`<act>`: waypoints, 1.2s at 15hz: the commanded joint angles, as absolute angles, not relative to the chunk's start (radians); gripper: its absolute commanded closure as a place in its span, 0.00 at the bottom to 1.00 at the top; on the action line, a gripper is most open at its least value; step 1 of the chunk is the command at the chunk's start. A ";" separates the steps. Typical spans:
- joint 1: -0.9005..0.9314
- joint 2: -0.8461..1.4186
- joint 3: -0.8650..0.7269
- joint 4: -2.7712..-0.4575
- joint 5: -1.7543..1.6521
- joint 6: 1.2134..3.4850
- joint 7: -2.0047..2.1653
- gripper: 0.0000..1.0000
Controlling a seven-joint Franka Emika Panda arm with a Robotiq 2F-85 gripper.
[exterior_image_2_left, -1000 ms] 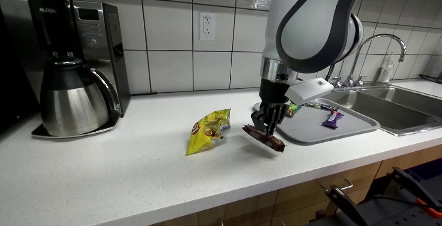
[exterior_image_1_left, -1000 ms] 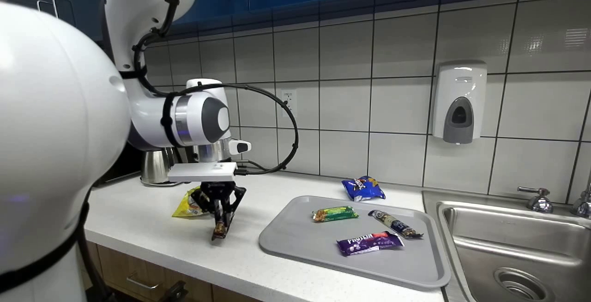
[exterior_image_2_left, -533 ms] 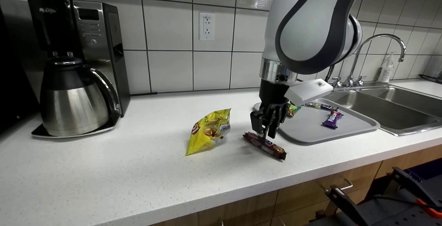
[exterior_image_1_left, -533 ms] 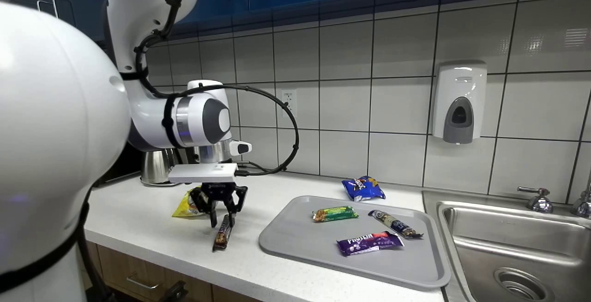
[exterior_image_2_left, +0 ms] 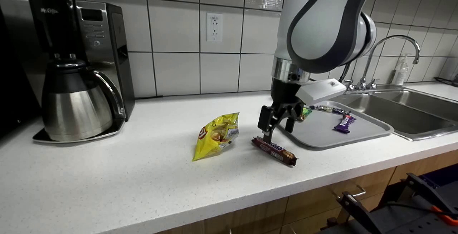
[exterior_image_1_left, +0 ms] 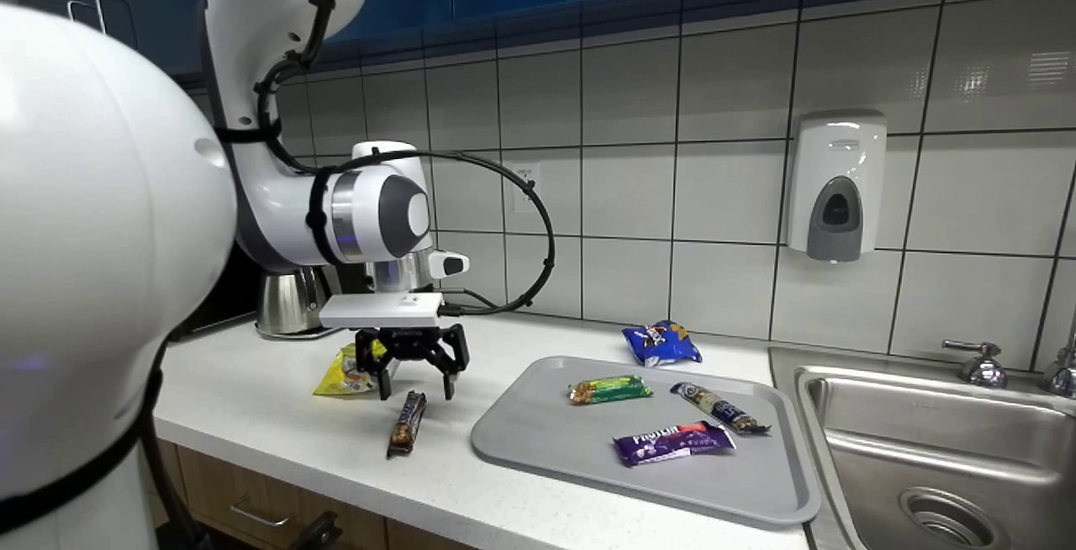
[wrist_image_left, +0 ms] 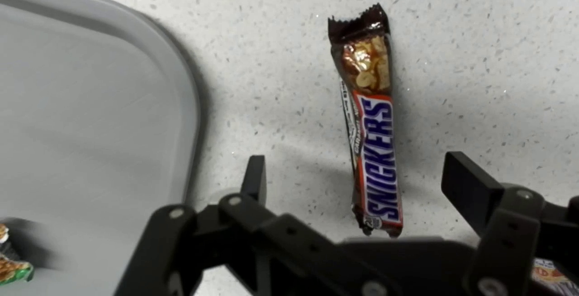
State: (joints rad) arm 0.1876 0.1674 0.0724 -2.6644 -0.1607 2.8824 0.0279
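A brown Snickers bar (exterior_image_1_left: 407, 424) lies flat on the white counter, and it shows in both exterior views. In the wrist view the bar (wrist_image_left: 377, 151) runs lengthwise between the spread fingers, touching neither. My gripper (exterior_image_1_left: 417, 390) stands open just above its far end, with nothing held. One finger (exterior_image_2_left: 267, 136) overlaps the bar's far end in an exterior view. Behind the gripper sits a yellow snack bag (exterior_image_2_left: 216, 137), partly hidden by the gripper in an exterior view (exterior_image_1_left: 346, 375). To the side lies a grey tray (exterior_image_1_left: 546, 432).
On the tray are a green bar (exterior_image_1_left: 609, 389), a purple bar (exterior_image_1_left: 672, 443) and a dark-wrapped bar (exterior_image_1_left: 719, 407). A blue snack bag (exterior_image_1_left: 661, 343) rests behind it, by the tiled wall. A steel sink (exterior_image_1_left: 941, 449) adjoins the tray. A coffee maker (exterior_image_2_left: 78, 73) stands at the counter's opposite end.
A second ago the gripper was shut on the Snickers bar, tilted just over the counter. The jaws have opened, the bar now lies flat, and the gripper has risen and shifted slightly toward the tray.
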 commanded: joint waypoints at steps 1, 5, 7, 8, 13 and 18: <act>0.149 0.115 0.064 -2.681 -0.160 2.868 0.000 0.00; 0.111 0.086 0.048 -2.686 -0.149 2.857 -0.021 0.00; 0.094 0.073 0.028 -2.688 -0.160 2.855 -0.011 0.00; 0.083 0.068 0.023 -2.688 -0.154 2.853 -0.012 0.00; 0.035 0.048 -0.015 -2.679 -0.139 2.829 -0.012 0.00; -0.003 0.045 -0.051 -2.662 -0.139 2.815 0.000 0.00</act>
State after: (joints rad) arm 0.0217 0.0787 -0.0430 -2.6670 -0.1532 2.8597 0.0112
